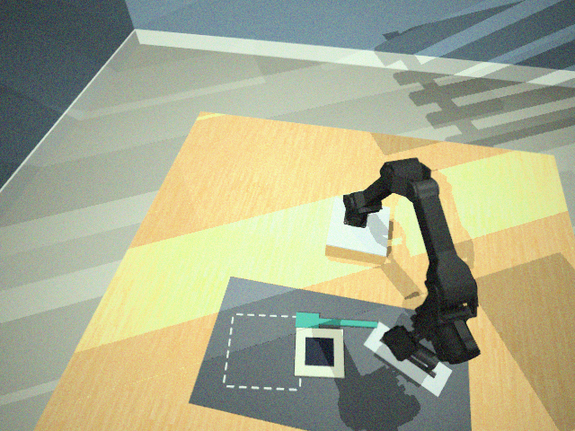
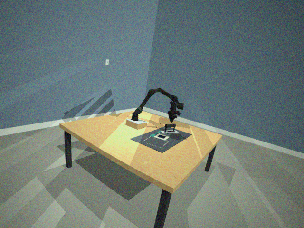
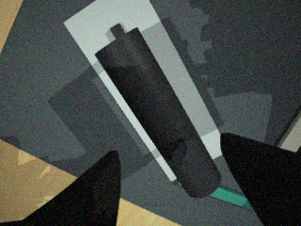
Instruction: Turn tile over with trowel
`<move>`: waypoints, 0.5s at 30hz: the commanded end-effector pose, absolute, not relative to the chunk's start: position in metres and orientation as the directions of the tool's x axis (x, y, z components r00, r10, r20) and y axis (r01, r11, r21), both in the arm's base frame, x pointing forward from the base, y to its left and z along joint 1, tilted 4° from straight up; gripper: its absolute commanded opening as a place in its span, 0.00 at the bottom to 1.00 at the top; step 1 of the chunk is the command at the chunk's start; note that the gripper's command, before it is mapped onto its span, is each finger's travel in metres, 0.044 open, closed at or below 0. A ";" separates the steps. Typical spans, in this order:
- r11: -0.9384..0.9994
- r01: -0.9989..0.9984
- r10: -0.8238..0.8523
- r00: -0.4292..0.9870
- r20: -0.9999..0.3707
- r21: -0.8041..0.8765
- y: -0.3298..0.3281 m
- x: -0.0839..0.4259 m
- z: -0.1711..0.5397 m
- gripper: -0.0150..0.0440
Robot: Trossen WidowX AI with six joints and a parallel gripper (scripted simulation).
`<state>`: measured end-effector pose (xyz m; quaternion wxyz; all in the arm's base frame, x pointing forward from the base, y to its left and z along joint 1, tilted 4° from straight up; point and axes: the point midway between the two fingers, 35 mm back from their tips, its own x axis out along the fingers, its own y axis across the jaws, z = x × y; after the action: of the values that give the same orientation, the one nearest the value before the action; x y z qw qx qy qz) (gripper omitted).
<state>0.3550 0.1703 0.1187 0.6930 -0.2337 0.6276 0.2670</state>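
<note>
My hand [image 1: 400,343] [image 2: 171,122] [image 3: 169,150] is spread w/ nothing pinched, above the trowel [image 2: 169,129] [image 3: 157,110]; tile [image 1: 299,352] [image 2: 165,138] is marked side up, btwn it & the desk's [image 1: 185,185] [image 2: 118,156] left edge in top view.

The gripper [image 1: 399,342] [image 2: 171,121] [image 3: 169,150] hides part of the white plate [image 1: 438,391] [image 2: 169,131] [image 3: 108,14] in the top view. The wrist view crops both fingers and shows only a sliver of the tile [image 1: 319,374] [image 2: 167,138] [image 3: 293,137] at its edge; in the exterior view, the teal strip [image 1: 355,323] [image 2: 156,134] [image 3: 230,197] is too small for detail.
</note>
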 end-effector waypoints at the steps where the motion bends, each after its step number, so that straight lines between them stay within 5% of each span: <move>1: 0.822 -0.570 0.075 0.070 -0.995 0.022 0.170 0.355 0.119 0.71; 15: 0.990 -0.125 0.074 0.070 -0.995 0.065 0.170 0.356 0.119 0.71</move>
<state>0.3556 0.1705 0.1191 0.7297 -0.0486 0.6750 0.0976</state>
